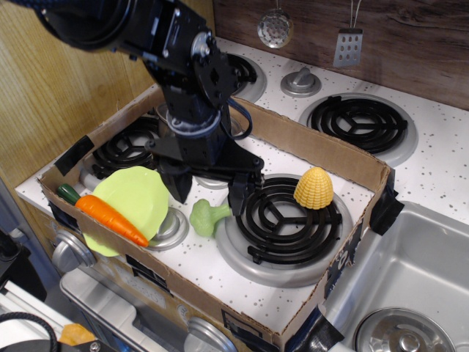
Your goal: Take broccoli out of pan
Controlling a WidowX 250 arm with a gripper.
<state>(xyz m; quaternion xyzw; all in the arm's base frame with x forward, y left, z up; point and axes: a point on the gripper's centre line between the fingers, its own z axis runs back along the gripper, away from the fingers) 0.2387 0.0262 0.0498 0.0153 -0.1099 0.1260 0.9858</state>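
The pale-green broccoli (208, 217) lies on its side on the speckled stove top, between the green plate and the front right coil burner. My gripper (207, 196) hangs just above it, open, with one black finger (178, 189) to its left and the other (237, 200) to its right; neither touches it. The pan is almost wholly hidden behind my arm; only bits of it show beside the arm, above the gripper.
A lime-green plate (133, 196) with an orange carrot (110, 218) leans at the front left. Yellow corn (314, 188) sits on the coil burner (282, 220). A low cardboard wall (315, 143) rings this area. A sink (410, 279) lies at the right.
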